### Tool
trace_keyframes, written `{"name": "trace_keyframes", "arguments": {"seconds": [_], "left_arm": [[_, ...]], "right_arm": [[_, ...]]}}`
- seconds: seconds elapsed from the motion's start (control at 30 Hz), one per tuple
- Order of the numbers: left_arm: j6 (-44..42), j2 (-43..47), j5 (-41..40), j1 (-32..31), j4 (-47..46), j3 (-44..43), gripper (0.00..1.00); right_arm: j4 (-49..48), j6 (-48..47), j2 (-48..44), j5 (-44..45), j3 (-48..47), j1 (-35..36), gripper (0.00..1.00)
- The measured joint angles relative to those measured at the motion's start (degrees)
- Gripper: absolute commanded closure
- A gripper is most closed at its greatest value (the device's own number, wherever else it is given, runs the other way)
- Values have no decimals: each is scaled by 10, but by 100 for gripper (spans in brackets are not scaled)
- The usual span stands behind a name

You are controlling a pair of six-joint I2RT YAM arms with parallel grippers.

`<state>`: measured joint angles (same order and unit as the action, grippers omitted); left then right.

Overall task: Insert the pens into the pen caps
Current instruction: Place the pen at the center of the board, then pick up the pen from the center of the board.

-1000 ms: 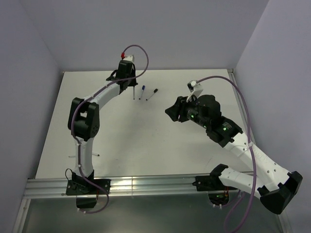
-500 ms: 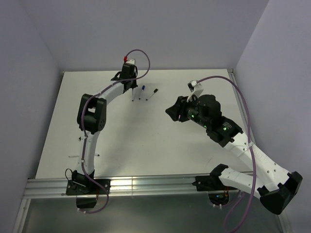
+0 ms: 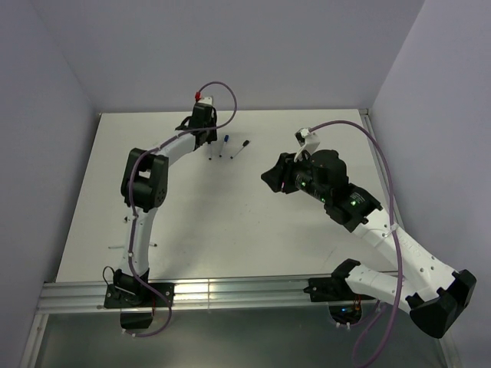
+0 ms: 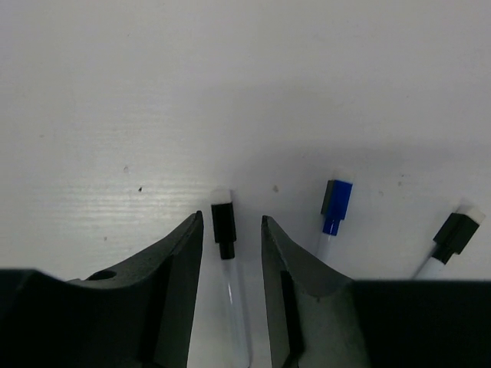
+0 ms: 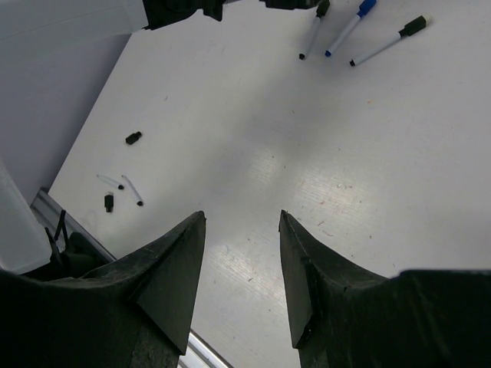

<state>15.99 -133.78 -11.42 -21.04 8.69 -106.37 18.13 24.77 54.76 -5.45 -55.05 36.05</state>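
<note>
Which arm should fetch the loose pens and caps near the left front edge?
Left, probably: loose pens and caps lie on its side, near its base. Right tool hovers open over the right half. Left tool open, far back.

Your left arm (image 3: 173, 146) and right arm (image 3: 406, 257) are white tubes joined by chunky black housings (image 3: 142, 188). A purple cable (image 3: 376, 146) trails back from each pincer; just behind the left pincer (image 4: 230, 222) it meets a small red plug (image 3: 199, 96). Behind the right pincer (image 5: 242, 218), green lights (image 3: 354, 204) glow on the black housings. The fingers (image 5: 173, 284) are dark, matte wedges.
</note>
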Motion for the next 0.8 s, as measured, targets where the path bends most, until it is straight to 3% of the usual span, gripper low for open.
{"name": "trace_keyframes", "arguments": {"seconds": [0.2,0.33,0.47,0.63,0.8], "left_arm": [[30,79,-41,0,14,81,62],[79,189,-90,1,56,130,62],[164,336,-154,5,122,196,60],[286,519,-207,43,235,306,65],[398,607,-231,103,342,418,61]], "right_arm": [[-2,1,0,-2,3,0,49],[-14,5,-1,-17,25,-1,50],[-28,14,-10,-42,72,-2,50],[-51,25,-21,-73,118,-2,50],[-67,30,-28,-92,141,-2,50]]}}
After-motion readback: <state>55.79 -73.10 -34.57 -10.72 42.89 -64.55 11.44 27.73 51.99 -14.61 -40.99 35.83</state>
